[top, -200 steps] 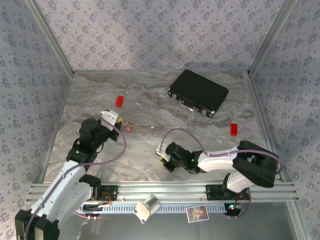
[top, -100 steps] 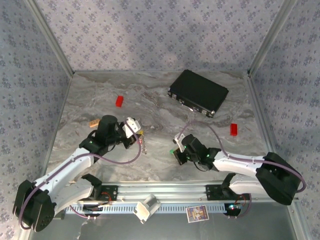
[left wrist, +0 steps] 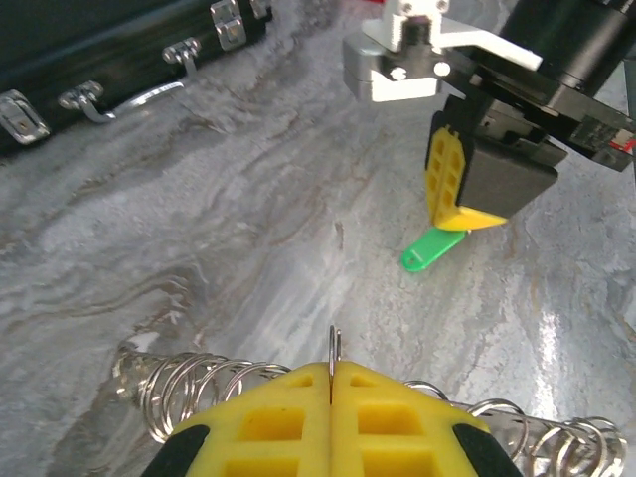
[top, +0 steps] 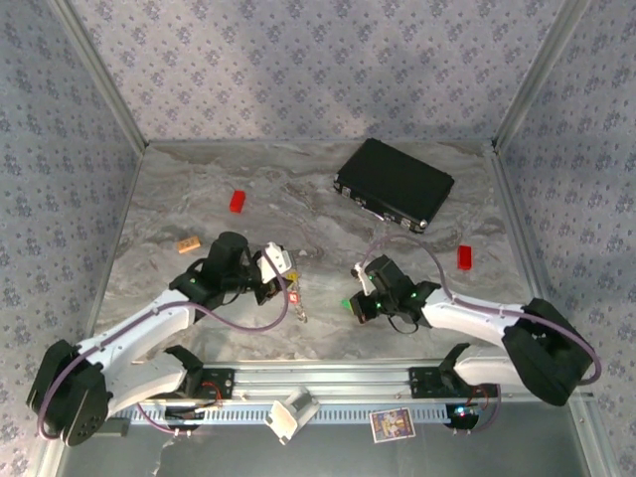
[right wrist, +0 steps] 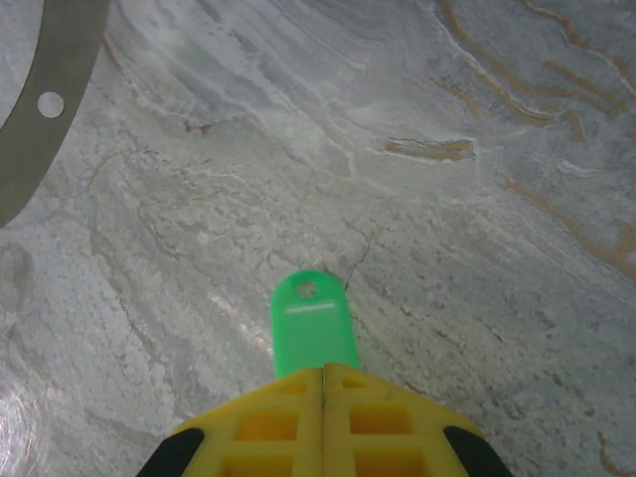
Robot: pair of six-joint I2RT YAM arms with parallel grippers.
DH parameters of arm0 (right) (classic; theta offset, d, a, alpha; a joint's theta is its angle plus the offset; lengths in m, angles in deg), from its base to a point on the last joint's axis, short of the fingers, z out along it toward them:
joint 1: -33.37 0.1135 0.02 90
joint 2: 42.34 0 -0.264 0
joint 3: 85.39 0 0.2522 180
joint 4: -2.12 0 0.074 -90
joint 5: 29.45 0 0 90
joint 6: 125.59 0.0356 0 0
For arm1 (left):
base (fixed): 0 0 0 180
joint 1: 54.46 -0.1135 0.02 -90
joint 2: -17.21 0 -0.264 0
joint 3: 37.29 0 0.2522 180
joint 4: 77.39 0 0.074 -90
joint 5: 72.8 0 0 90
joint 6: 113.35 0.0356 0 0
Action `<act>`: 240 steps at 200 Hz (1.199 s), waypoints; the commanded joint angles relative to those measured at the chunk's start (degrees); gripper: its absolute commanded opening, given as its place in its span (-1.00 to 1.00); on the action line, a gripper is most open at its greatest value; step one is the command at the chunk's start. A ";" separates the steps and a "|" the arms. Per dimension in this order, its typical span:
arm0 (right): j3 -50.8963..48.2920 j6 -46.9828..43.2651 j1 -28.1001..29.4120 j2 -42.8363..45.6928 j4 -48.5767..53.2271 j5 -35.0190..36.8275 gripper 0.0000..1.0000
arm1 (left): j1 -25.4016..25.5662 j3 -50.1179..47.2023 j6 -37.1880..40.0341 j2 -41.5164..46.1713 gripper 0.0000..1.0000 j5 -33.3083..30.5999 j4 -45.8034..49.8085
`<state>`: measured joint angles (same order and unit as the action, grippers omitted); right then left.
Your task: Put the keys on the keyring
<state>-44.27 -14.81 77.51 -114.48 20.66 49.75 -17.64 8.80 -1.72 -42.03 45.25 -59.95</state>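
Right wrist view, nearest first: the right claw (right wrist: 323,376) is clamped shut on the green key (right wrist: 313,320). It grips the foot of the plastic head, so the end with the hole pokes out toward 12 o'clock above bare bench (right wrist: 477,199). That key looks tiny, light and stiff. Its smooth plastic could swivel between the pads, so I judge a flat pinch across the head, leaving the hole free, suits it best.

In the left wrist view the left claw (left wrist: 331,376) is also closed, nipping one thin wire of the keyring (left wrist: 184,388). The silvery coils spill out at 9 and 3 o'clock of the fingers. The ring seems thin, springy and floppy, apt to sag and swing, so it probably wants holding close beside its opening.

From there the green key (left wrist: 432,248) sits at 1 o'clock in the right claw, apart from the ring. Farther off, at 11 o'clock, lies the case (left wrist: 99,50).
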 commanded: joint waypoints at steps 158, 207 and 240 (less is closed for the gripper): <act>9.52 0.19 3.56 -1.64 17.35 5.28 -0.21 | 5.61 -3.42 -6.84 1.20 -1.00 -4.39 -8.80; 10.97 -1.73 3.93 -4.80 18.27 6.94 -0.25 | 6.56 -4.28 -6.69 1.59 -1.00 -5.38 -8.90; 12.83 -2.75 5.03 -7.75 17.96 7.04 -0.34 | 6.84 -3.89 -6.36 0.99 -1.00 -5.55 -8.34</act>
<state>-33.87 -15.93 81.55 -120.53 37.18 55.45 -11.52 4.26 -8.01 -41.33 39.63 -66.81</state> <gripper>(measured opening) 0.344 0.051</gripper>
